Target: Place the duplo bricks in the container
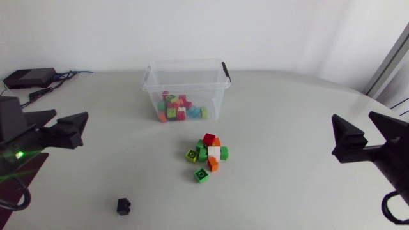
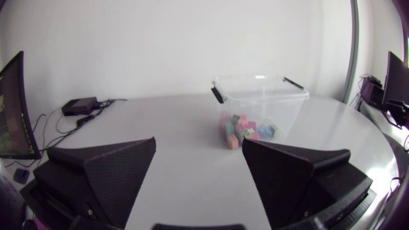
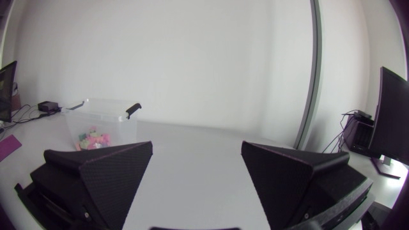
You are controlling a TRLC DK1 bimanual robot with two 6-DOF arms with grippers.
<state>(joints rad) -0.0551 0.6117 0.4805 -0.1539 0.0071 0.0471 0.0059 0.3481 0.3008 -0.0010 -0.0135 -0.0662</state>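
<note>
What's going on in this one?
Nothing is being handled. The left tool and right tool sit at opposite sides of the table, open and empty. The clear container already holds some duplo bricks. A cluster of bricks lies in front of it, and one black brick sits apart, nearer the left tool.

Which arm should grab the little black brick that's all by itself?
Left, I'd say. The black duplo brick lies near the left gripper and far from the right gripper, which would have to reach past the duplo pile. Both grippers are open and empty.
</note>
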